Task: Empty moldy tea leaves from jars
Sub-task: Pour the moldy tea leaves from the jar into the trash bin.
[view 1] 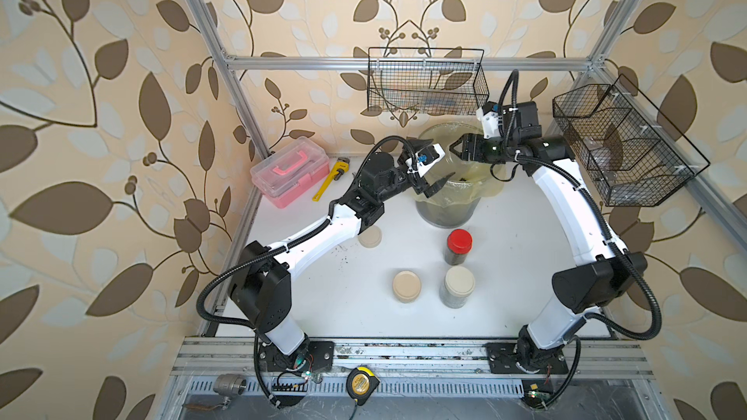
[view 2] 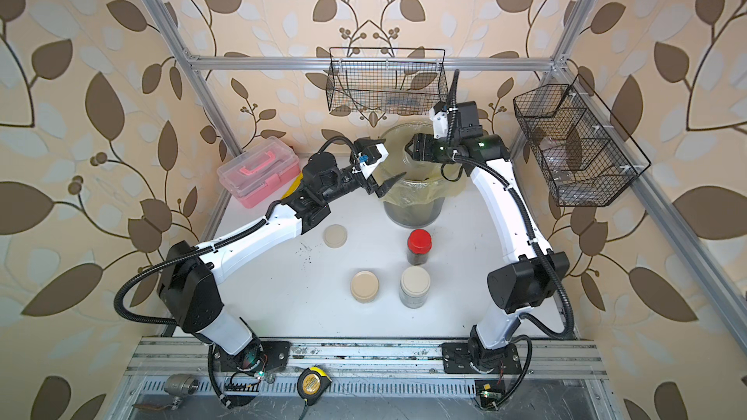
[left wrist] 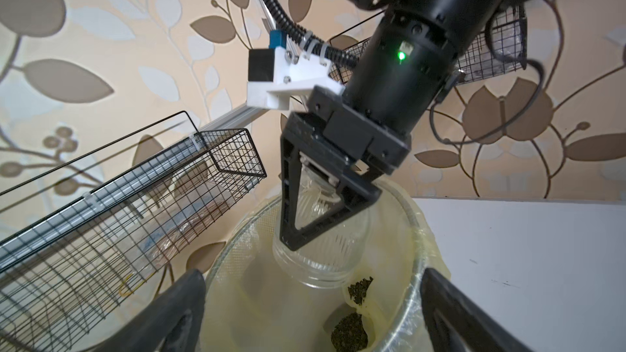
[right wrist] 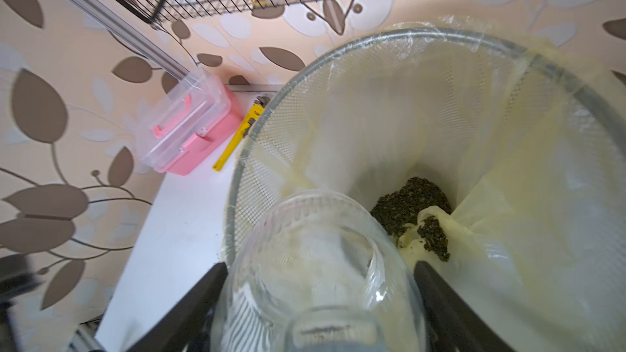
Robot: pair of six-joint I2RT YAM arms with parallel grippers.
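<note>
Right end effector (left wrist: 325, 228): clamped on the clear jar (right wrist: 315, 259), which it holds tipped mouth-down over the bin, at upper centre in both top views.
Left end effector (left wrist: 311, 274): jaws spread wide with nothing between them, at the left rim of the bin in both top views.
Tabletop (view 1: 505, 276): white, fills the middle of both top views.
Wire baskets: one hangs on the frame at upper centre (view 1: 424, 82), one on the frame at the right (view 1: 622, 143).
Bin (view 1: 444, 212): grey mesh with a yellowish liner, stands at the far edge of the tabletop, upper centre.
Toolbox (view 1: 289, 171): pink with a clear top, left of the bin; a yellow wrench (view 1: 328, 179) lies just beside it.
Clear jar: lidless and looks empty.
Red-lidded jar (view 1: 459, 246): upright, just below the bin in the frame, with a dark filling.
Beige-lidded jar (view 1: 459, 286): upright, just below the red-lidded one, also filled.
Beige lids: one (view 1: 406, 285) lies left of the beige-lidded jar, another (view 1: 370, 236) sits partly under the left arm. I cannot tell whether jars stand beneath them.
Tea leaves (right wrist: 413, 198): a dark heap at the bottom of the liner and a smaller clump on a fold beside it. A few specks (view 1: 343, 250) lie on the tabletop.
</note>
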